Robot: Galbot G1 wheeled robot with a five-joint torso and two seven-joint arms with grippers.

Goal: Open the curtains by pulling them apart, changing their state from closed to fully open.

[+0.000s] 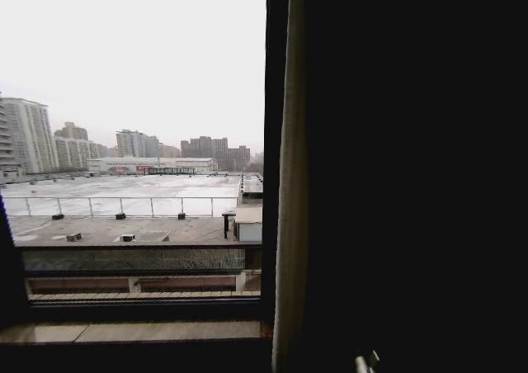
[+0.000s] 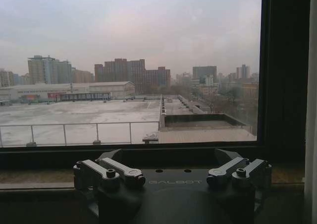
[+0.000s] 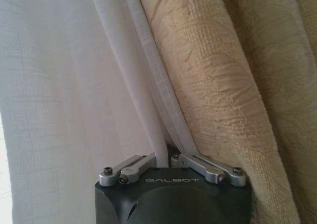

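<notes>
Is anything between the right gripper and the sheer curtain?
No. The right gripper is already closed on a fold of the sheer curtain, with the tan drape touching it alongside, not between them.

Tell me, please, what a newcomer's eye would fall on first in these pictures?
First comes the bare window with its grey rooftop and city skyline, on the left of the head view. Next, the right pincer shut on a fold of the sheer white curtain beside the golden-tan drape. The left pincer hangs open before the glass.

pale window sill (image 1: 132,332) along the foot of the black window frame (image 1: 274,142), surface bare
</notes>
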